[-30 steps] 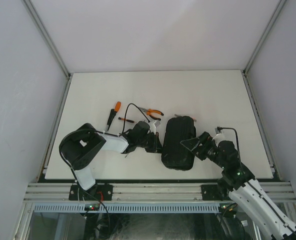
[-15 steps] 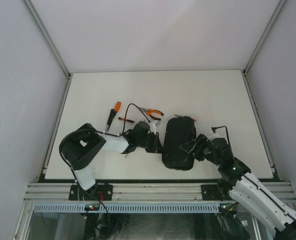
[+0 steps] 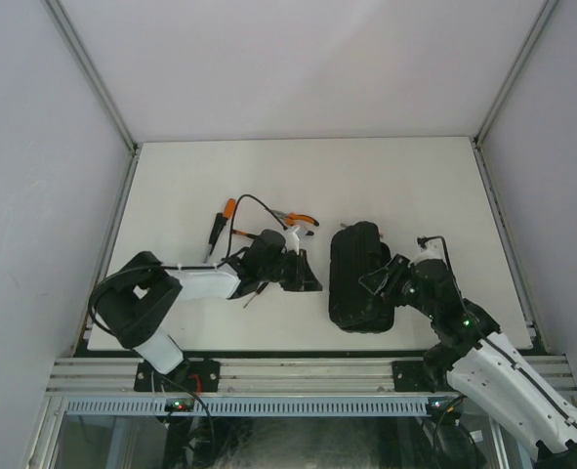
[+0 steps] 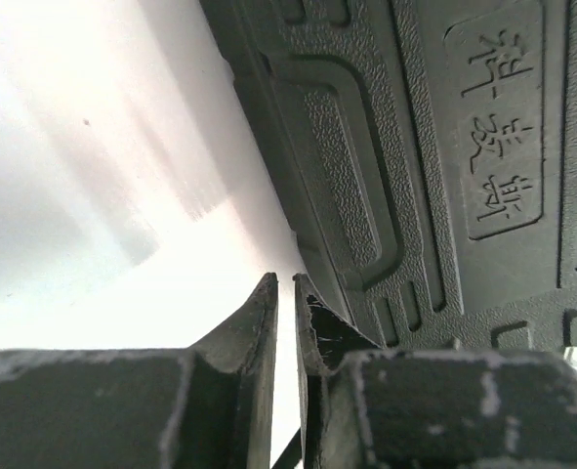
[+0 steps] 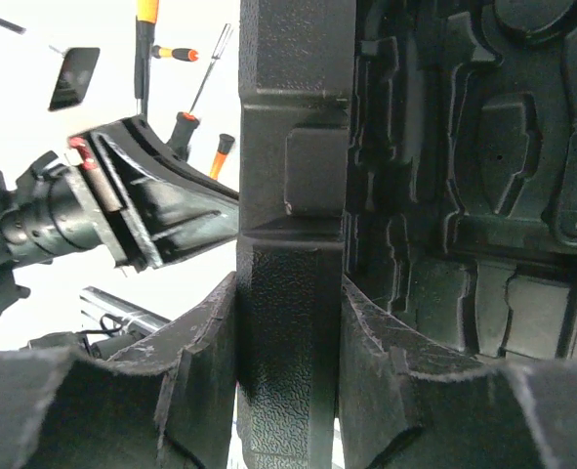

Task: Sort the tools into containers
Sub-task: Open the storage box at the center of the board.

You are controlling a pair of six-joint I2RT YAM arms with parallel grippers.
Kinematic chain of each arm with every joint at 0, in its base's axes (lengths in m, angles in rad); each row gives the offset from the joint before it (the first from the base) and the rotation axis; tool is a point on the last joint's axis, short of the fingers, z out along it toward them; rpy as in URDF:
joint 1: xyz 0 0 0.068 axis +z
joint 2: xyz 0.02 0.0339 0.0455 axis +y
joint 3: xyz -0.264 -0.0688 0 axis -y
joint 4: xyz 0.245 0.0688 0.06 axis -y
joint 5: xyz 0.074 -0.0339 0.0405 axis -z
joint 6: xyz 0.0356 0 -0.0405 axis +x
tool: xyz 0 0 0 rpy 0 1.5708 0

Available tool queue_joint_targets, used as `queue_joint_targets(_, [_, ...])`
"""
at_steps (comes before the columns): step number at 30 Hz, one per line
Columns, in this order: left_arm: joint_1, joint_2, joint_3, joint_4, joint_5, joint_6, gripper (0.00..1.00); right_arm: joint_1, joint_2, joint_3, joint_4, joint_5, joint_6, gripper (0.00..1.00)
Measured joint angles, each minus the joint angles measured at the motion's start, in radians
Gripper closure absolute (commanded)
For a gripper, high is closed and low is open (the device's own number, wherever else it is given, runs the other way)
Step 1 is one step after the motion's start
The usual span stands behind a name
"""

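Note:
The black ribbed tool case [image 3: 356, 274] lies at the table's front middle. My right gripper [image 3: 384, 285] is shut on one wall of it; in the right wrist view the jaws [image 5: 288, 332] clamp that wall [image 5: 288, 147], and the moulded slots inside [image 5: 454, 195] show to the right. My left gripper [image 3: 310, 281] is shut and empty, just left of the case and apart from it. In the left wrist view its tips [image 4: 285, 283] sit beside the case's outside [image 4: 434, 147]. Orange-and-black screwdrivers [image 3: 225, 215] and pliers [image 3: 303, 221] lie behind the left arm.
Several screwdrivers [image 5: 147, 39] lie on the white table [image 4: 93, 195] beyond my left gripper [image 5: 161, 210] in the right wrist view. A thin tool [image 3: 251, 295] pokes out under the left arm. The table's front edge is close below the case.
The case has shifted right, away from my left gripper, which earlier touched its left edge. My right gripper has closed in on the case's right side. The left arm has risen a little.

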Motion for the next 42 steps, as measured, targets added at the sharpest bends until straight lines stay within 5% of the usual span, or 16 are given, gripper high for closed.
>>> queue_joint_targets(12, [0.083,-0.213,0.000,-0.222,-0.140,0.084,0.84,0.046,0.089,0.129,-0.129,0.074,-0.079,0.80])
queue_joint_targets(22, [0.127,-0.342,0.000,-0.384,-0.256,0.159,0.84,0.252,0.300,0.361,-0.344,0.336,-0.111,0.80])
queue_joint_targets(31, [0.135,-0.410,0.000,-0.480,-0.339,0.174,0.85,0.475,0.605,0.579,-0.488,0.568,-0.126,0.70])
queue_joint_targets(42, [0.145,-0.540,-0.004,-0.592,-0.447,0.177,0.83,0.624,0.827,0.681,-0.483,0.625,-0.164,0.39])
